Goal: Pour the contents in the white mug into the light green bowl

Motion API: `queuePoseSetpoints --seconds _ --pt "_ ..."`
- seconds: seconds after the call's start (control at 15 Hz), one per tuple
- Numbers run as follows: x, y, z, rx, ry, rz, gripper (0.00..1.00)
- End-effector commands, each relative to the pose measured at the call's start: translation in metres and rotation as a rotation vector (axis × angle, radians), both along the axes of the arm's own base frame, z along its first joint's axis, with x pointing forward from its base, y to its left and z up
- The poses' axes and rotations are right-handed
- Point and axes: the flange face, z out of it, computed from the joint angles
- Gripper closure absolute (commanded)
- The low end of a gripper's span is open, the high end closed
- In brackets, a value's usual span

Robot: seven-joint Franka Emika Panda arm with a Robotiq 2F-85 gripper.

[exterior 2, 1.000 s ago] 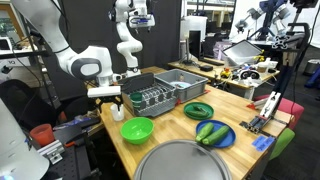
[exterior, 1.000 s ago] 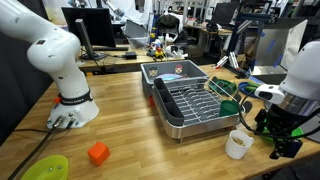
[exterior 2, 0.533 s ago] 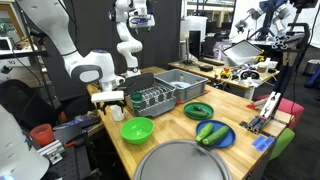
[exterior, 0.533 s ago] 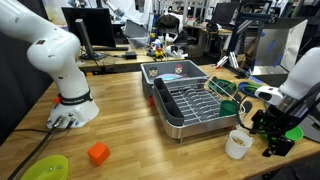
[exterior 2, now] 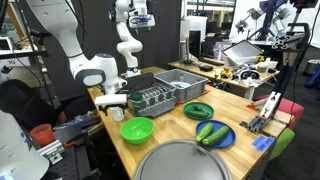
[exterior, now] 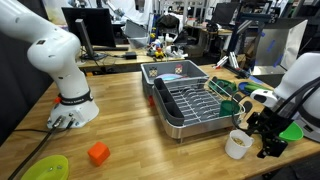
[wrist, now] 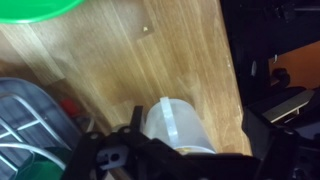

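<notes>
The white mug (exterior: 238, 145) stands on the wooden table in front of the dish rack, with pale tan contents just showing at its mouth. It also shows in the wrist view (wrist: 180, 122) and in an exterior view (exterior 2: 119, 113). My gripper (exterior: 262, 138) is open and right beside the mug. In the wrist view my gripper (wrist: 190, 152) has a finger on each side of the mug and does not grip it. The light green bowl (exterior 2: 137, 129) sits close by on the table. Its rim shows in the wrist view (wrist: 35, 8).
A metal dish rack (exterior: 190, 100) holds a dark green cup (exterior: 228, 108). An orange block (exterior: 97, 153) and a yellow-green dish (exterior: 45, 168) lie on the near table. A green plate (exterior 2: 198, 110), a blue plate (exterior 2: 212, 134) and a large metal tray (exterior 2: 190, 160) also stand here.
My gripper has moved down and closer to the white mug, so that its fingers now flank it. The mug and the bowl have not moved.
</notes>
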Motion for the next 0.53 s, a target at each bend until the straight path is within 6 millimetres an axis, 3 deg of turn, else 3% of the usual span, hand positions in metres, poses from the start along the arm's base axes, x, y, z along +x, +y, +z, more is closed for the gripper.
queuePoseSetpoints --seconds 0.0,0.2,0.47 --pt "0.011 -0.013 -0.012 0.037 -0.003 -0.017 0.0" --pt "0.016 -0.025 -0.019 0.066 0.004 -0.044 0.01" --pt "0.017 -0.025 -0.027 0.103 0.021 -0.039 0.15"
